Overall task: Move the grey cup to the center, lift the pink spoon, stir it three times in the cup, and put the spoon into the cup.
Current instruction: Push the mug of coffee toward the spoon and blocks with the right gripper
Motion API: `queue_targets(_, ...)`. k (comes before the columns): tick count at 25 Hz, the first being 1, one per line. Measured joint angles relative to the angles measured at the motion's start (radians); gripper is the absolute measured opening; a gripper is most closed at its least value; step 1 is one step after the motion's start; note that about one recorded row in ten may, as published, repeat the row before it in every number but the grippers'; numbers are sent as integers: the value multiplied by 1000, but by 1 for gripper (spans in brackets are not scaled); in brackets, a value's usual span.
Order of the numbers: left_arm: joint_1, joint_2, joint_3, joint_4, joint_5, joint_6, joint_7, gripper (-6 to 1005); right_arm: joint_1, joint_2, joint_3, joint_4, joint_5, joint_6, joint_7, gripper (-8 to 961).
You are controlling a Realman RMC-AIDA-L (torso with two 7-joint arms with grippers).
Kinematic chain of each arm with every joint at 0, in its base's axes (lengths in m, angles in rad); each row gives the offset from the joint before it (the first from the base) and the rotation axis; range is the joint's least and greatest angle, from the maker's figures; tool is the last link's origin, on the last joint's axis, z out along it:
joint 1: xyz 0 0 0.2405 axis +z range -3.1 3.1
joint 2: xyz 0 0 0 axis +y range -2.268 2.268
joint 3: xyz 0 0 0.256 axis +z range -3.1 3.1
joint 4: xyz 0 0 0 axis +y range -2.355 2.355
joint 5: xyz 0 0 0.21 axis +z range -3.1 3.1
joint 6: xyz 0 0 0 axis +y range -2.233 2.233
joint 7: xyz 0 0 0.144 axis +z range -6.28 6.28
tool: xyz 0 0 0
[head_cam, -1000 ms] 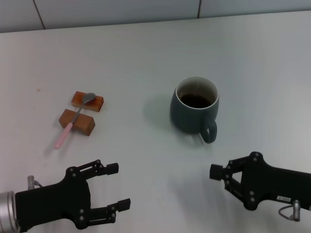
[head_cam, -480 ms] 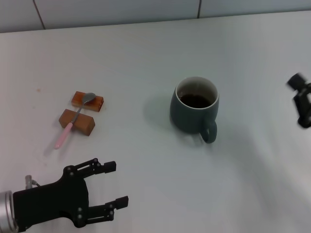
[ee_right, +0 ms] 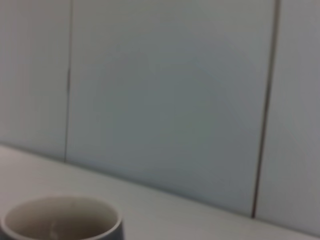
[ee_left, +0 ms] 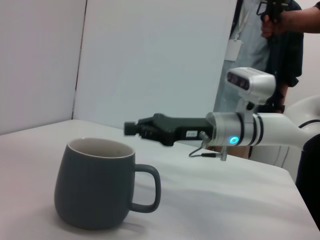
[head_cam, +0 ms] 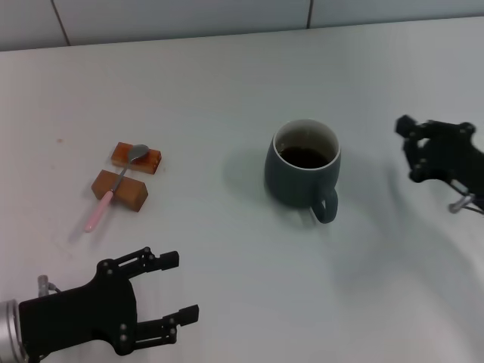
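Nearest of all, at the left near corner of the white table (head_cam: 227,91), the left gripper (head_cam: 175,286) hovers with its black fingers spread wide, holding nothing and touching nothing. Its frame is matte black, jointed with small bolts, on a silver wrist.

A little farther on the left lies the pink spoon (head_cam: 113,187), slim, with a pale pink handle and a shiny metal bowl. It rests across two small brown wooden blocks (head_cam: 127,175), the bowl on the far block, the handle end sticking out above the table on the near side.

Near the middle stands the grey cup (head_cam: 302,172), upright, a rounded blue-grey glazed mug with a pale rim and white inside, dark liquid within. Its loop handle points toward the near side.

To the right of the cup, well apart from it, the right gripper (head_cam: 412,149) hangs above the table, holding nothing; its fingers are closed.
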Motion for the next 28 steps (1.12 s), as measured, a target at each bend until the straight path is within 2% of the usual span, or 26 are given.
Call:
queue_targets(6, 2, -2, -4, -1, -1, 0, 2, 803, 82, 1, -12, 108, -11, 110, -109, 24)
queue_targets(28, 2, 0, -4, 0, -10, 1, 2, 801, 252, 5, -37, 303, -26, 191, -121, 25)
